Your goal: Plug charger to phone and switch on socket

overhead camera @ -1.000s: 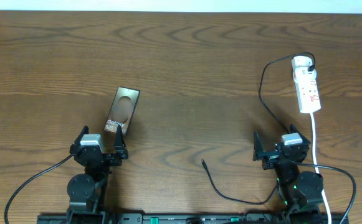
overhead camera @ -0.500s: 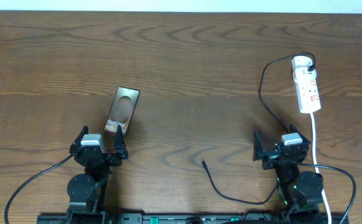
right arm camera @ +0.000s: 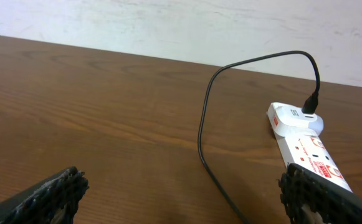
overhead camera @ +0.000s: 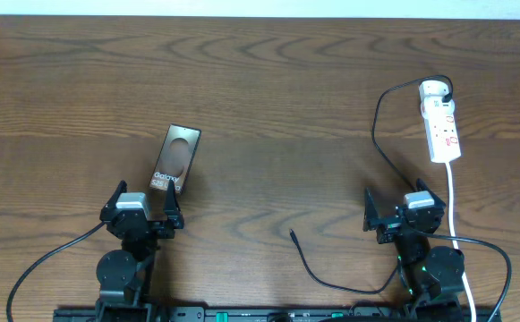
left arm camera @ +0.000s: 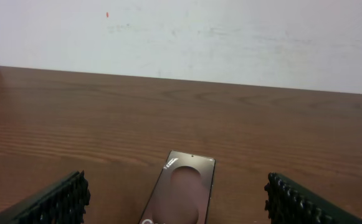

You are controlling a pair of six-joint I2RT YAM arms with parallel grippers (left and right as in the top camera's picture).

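Both end effectors are empty with fingers spread wide: the left end effector (overhead camera: 143, 204) sits just on the near side of the phone (overhead camera: 176, 159), and the right end effector (overhead camera: 400, 210) is well off to the phone's right. Nothing is plugged into the phone yet.

My main worry is the charger (right arm camera: 200, 137). Its connector tip (overhead camera: 293, 235) lies flat on the table (overhead camera: 268, 89), to the right of the phone and nearer me; it is small and thin, so a grab could pinch the cable rather than the tip, or skid it away. The phone lies loose and slanted, face up I think; pushing the tip in could slide it unless the left arm pins it. The cable loops close past the right arm; I judge a careless sweep could snag it and tug the plug or drag the socket (overhead camera: 441, 125), far right of the phone. The red switches are small; a wide finger might press the wrong one.

The table is dark wood grain, smooth and probably slippery; beyond the phone stands a plain white wall (left arm camera: 230, 37), scuffed in places.
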